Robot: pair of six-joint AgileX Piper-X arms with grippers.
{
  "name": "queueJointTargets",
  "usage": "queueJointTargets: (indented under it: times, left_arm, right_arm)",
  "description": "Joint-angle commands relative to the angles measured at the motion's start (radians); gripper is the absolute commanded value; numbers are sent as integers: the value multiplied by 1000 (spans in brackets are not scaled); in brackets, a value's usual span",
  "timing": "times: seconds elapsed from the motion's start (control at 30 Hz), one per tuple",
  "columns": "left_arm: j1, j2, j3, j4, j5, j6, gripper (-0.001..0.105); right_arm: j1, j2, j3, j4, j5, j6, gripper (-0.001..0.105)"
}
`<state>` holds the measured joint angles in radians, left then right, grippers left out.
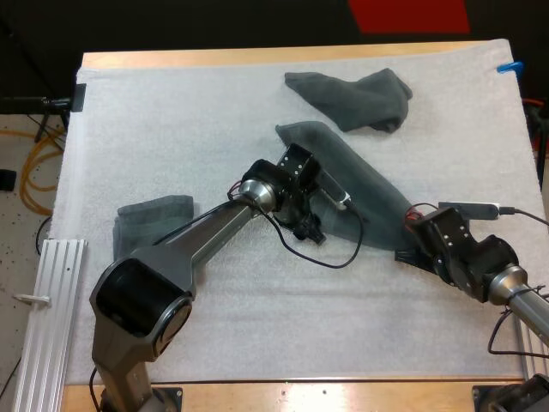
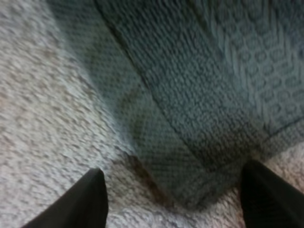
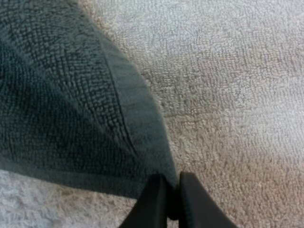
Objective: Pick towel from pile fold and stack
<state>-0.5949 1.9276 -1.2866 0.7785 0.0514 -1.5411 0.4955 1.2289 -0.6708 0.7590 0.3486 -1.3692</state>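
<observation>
**Q:** What are the two grippers doing?

**A:** The right gripper (image 3: 173,192) has its two black fingers pinched together on one corner of the spread towel (image 3: 57,95), a little above the white mat (image 3: 237,71). The left gripper (image 2: 173,171) has its fingers wide apart and holds nothing. It is poised just over another corner of the same towel.

**Q:** Where does that towel lie?

**A:** From above, the dark grey-green towel runs diagonally across the middle of the mat. The left gripper is at its near-left edge and the right gripper at its near-right end.

**Q:** How far along is the job?

**A:** A folded towel (image 1: 154,221) lies at the mat's left side, beside the left arm, so at least one looks finished. A crumpled towel (image 1: 352,99) sits at the far side, apart from both grippers. The middle towel is laid out but not yet folded. I judge that the left gripper must close on its corner, then comes folding, stacking, and the crumpled one.
</observation>
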Motion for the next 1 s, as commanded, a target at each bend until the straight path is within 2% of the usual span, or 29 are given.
queueJointTargets:
  times: [0.0, 0.1, 0.27, 0.5, 0.77, 0.9, 0.97]
  left_arm:
    - [-7, 1, -11, 5, -14, 5, 57]
    - [-10, 12, -11, 8, -16, 5, 46]
    - [-15, 12, -11, 6, -14, 5, 0]
    - [-14, -26, -11, 27, -12, 5, 0]
    - [47, -325, -11, 44, -12, 5, 0]
    - [89, -467, -11, 95, 8, -3, 0]
    - [112, -550, -11, 136, 55, -13, 0]
  right_arm:
    - [-4, -8, -2, 9, 7, -4, 0]
    - [-4, -8, -2, 9, 7, -4, 0]
    - [-4, -8, -2, 9, 7, -4, 0]
    - [-4, -8, -6, 9, 7, -25, 0]
    - [-4, -8, -103, 10, 9, -188, 0]
    - [-4, -29, -184, 10, 6, -192, 0]
    - [-4, -59, -238, 16, -11, -192, 0]
